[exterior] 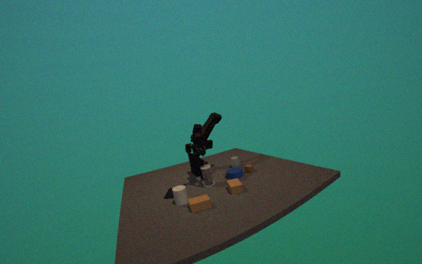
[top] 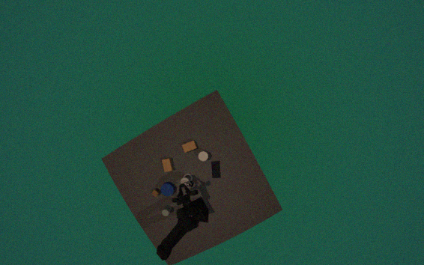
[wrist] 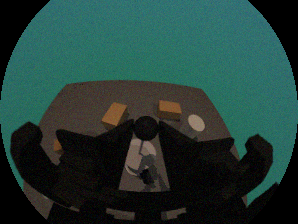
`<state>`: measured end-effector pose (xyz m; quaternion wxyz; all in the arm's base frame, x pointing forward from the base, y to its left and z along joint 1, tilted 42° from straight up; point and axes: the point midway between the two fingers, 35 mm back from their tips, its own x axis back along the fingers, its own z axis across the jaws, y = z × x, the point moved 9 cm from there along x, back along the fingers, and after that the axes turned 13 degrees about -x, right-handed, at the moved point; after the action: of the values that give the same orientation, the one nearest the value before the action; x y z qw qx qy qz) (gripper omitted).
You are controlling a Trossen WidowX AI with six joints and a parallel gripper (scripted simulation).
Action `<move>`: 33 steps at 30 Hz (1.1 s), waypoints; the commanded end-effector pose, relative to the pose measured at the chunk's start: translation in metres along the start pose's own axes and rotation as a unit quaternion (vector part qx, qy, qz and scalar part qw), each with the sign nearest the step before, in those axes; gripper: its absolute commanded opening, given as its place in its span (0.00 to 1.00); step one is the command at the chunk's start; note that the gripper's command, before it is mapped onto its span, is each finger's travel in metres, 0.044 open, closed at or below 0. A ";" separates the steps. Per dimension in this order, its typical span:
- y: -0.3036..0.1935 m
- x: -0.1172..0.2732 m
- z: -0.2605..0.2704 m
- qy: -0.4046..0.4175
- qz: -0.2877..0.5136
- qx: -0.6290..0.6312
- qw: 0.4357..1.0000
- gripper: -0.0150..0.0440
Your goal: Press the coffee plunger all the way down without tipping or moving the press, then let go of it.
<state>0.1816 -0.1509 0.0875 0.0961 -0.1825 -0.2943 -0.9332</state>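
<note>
The coffee press (top: 188,177) (exterior: 207,177) stands upright on the table, a clear cylinder with a pale lid (exterior: 205,167) (wrist: 147,147). The black plunger knob (wrist: 146,128) is above the lid, with a short stretch of thin rod showing between them. My gripper (top: 183,186) (exterior: 202,152) (wrist: 146,123) points down over the press and is shut on the knob, with one finger at each side of it. The fingers hide part of the press in the wrist view.
Beside the press is a blue disc (top: 167,189) (exterior: 234,173). Around it are two orange blocks (top: 189,146) (top: 167,165), a small orange block (top: 156,192), a white cylinder (top: 203,156) (exterior: 180,195), a pale cylinder (top: 165,212) (exterior: 234,162) and a black block (top: 216,169).
</note>
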 end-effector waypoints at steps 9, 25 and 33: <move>-0.030 -0.014 -0.008 -0.006 0.023 -0.020 1.000 0.45; -0.048 -0.032 -0.011 -0.003 0.020 -0.022 1.000 0.45; -0.048 -0.042 -0.012 -0.001 0.018 -0.022 1.000 0.45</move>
<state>0.2019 -0.1238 0.0449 0.0888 -0.1816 -0.2884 -0.9359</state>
